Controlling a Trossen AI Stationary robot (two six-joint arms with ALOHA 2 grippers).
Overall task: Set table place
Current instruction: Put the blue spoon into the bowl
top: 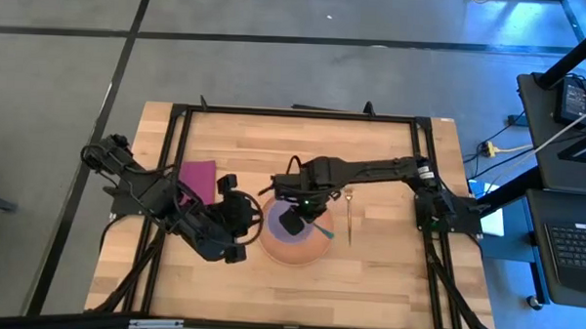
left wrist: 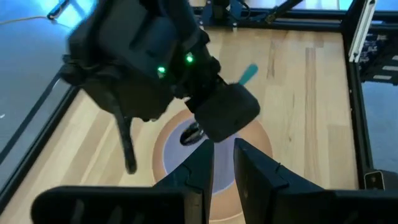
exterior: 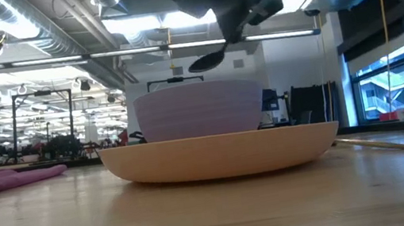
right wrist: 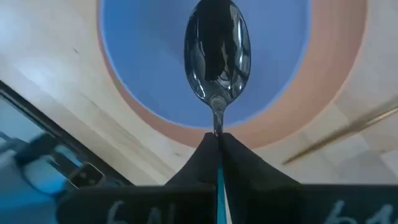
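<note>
A lavender bowl (top: 275, 218) stands in the peach-orange plate (top: 305, 253) on the wood table (top: 387, 275). My right gripper (top: 293, 223) hangs over the bowl, shut on the teal-handled dark spoon (right wrist: 217, 50). In the low view the spoon's bowl end (exterior: 206, 60) hovers just above the lavender bowl (exterior: 197, 109). My left gripper (left wrist: 224, 155) is just left of the plate, pointing at it, a narrow gap between its fingers, holding nothing. The gold fork (top: 350, 213) lies flat right of the plate. The magenta napkin (top: 200, 179) lies flat at the far left. My right gripper pinches the spoon between its two fingers (right wrist: 205, 155) where the metal neck (right wrist: 217, 124) meets the teal handle (right wrist: 219, 193). The spoon lies along the fingers and sticks out ahead of them. The handle's end (left wrist: 249, 73) sticks out behind. The spoon is lifted clear above the lavender bowl.
The black metal frame (top: 295, 114) runs around the tabletop. Bare wood lies near the plate's front and to the right beyond the fork. My two arms are close together over the plate's left side.
</note>
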